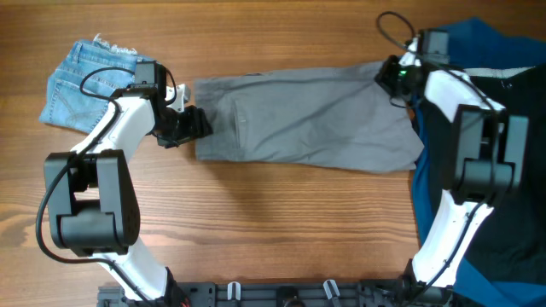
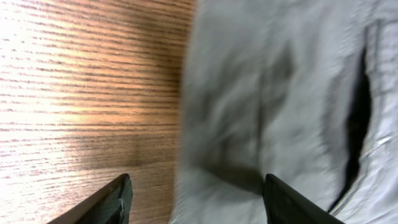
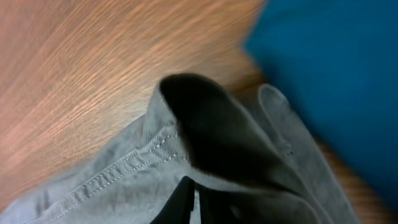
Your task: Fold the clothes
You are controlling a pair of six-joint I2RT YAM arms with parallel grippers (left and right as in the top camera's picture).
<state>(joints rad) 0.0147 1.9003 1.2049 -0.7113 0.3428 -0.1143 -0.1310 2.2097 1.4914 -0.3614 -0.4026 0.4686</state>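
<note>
Well, the soft grey shorts [image 1: 307, 119] lie long and flat on the wooden surface [image 1: 256, 222] and look light and floppy, so my right pincer [image 3: 194, 202] is pinched on a stitched edge while my left pincer [image 2: 196, 199] hangs spread wide over the other end.

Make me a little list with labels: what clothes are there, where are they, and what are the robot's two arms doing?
table: brown wood
grey shorts: stretched out across the middle, between the two arms
denim shorts: light blue, at the far left
blue garment: far right side
black garment: on the right, lying over the blue one
left arm: jaws open, one on each side of the grey shorts' left edge
right arm: jaws shut on the grey shorts' right end, cloth bunched up there
</note>
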